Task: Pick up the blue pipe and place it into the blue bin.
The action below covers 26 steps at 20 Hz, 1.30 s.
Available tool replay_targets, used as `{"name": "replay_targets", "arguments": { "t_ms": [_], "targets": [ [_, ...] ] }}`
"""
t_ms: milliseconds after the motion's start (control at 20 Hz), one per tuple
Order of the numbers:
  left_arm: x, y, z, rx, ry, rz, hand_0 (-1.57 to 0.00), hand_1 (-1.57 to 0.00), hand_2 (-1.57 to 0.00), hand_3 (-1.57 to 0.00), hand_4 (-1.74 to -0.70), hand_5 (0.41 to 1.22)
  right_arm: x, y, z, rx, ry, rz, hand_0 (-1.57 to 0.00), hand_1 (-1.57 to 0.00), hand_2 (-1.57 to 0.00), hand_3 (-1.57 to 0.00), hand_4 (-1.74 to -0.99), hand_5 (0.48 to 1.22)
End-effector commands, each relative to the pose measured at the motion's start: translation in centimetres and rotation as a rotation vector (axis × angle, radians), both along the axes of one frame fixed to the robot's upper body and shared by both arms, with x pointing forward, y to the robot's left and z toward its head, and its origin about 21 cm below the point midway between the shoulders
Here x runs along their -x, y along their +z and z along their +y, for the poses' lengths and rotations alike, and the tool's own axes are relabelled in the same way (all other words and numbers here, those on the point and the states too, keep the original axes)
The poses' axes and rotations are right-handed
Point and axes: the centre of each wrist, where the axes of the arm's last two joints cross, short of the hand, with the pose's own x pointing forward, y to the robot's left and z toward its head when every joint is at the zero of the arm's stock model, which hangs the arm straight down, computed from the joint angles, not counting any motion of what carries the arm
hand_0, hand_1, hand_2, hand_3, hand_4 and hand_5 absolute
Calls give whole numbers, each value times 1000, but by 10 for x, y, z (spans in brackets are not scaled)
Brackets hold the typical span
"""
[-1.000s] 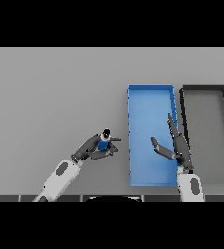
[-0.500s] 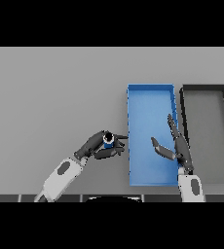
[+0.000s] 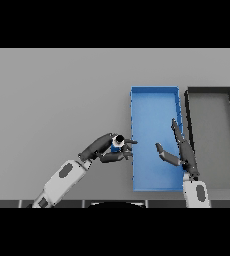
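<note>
Curling round the blue pipe [image 3: 116, 146], left hand [image 3: 106, 148] fingers [image 3: 121, 156] grip it.

Blue pipe [image 3: 117, 145]: a short blue piece with a dark, pale-rimmed end facing up, clasped in the curled fingers of the left robot hand [image 3: 108, 149], just outside the left wall of the blue bin.
Pipe pose: appeared upright, much of its body hidden by the fingers.
Blue bin [image 3: 154, 91]: a long, open rectangular tray, bright blue with low walls, set lengthwise on the grey table [image 3: 52, 100] right of centre.
Bin contents: nothing lay on its floor.
</note>
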Motion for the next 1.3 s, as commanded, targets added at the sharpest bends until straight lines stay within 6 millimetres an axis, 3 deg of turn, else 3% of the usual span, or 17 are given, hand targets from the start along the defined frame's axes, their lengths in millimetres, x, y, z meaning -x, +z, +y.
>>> {"name": "replay_targets", "arguments": {
  "t_ms": [0, 250, 400, 600, 800, 950, 1250],
  "targets": [
    [0, 0, -2, -1, -2, 9, -1568, -1568, -1568, -1442, -1729, 1219, 0, 1, -1, -5, 1, 4, 1, 1, 1, 1, -1177, 629],
    [3, -5, 2, -16, 0, 15, -1570, -1570, -1570, -1443, -1731, 1220, -2, 1, -5, -11, 3, 5, 1, 1, 1, 1, -1209, 623],
    [4, -2, 2, -14, -2, 10, -1570, -1571, -1571, -1438, -1731, 1220, -1, 6, -5, -43, 33, -15, 1, 1, 1, 1, -1191, 619],
    [4, -3, 3, -13, -9, 4, -1571, -1571, -1571, -1440, -1731, 1221, -8, 43, -11, -161, 209, -45, 1, 1, 1, 1, -1203, 573],
    [0, -3, 2, -20, -1, 8, -1571, -1571, -1571, -1440, -1731, 1221, -13, 91, -9, -96, 435, -51, 1, 1, 1, 1, -1260, 523],
    [1, -5, -2, -34, -7, 12, -1571, -1571, -1571, -1439, -1731, 1221, -20, 121, 12, -54, 583, -86, 1, 1, 1, 1, -1297, 523],
    [0, -1, -2, -43, -6, -7, -1571, -1571, -1571, -1436, -1732, 1221, -31, 157, 42, 34, 787, -94, 1, 1, 1, 1, -1300, 529]
  ]
}}
